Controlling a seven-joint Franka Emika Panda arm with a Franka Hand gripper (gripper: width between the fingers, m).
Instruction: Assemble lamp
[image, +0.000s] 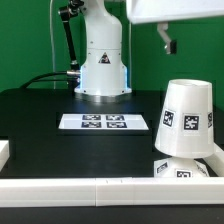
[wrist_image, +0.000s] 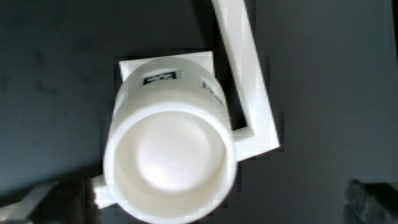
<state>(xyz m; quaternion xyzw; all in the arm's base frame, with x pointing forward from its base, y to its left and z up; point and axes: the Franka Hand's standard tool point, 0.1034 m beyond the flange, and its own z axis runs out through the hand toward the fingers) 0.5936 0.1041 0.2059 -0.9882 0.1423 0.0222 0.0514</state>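
Observation:
The white cone shade (image: 186, 118) stands upright on the square sloped lamp base (image: 180, 168) at the exterior view's front right, both with black-and-white markers. The bulb is hidden. My gripper (image: 167, 41) hangs high above them, open and empty. In the wrist view I look down on the shade's round top (wrist_image: 169, 150) and the base (wrist_image: 164, 74) beneath it. One dark finger (wrist_image: 43, 205) shows at each lower corner, wide apart and touching nothing.
The marker board (image: 104, 122) lies mid-table in front of the robot's pedestal (image: 101, 70). A white rail (image: 90, 189) runs along the table's front edge, and its corner piece (wrist_image: 244, 70) hems in the base. Black cables hang at the back left.

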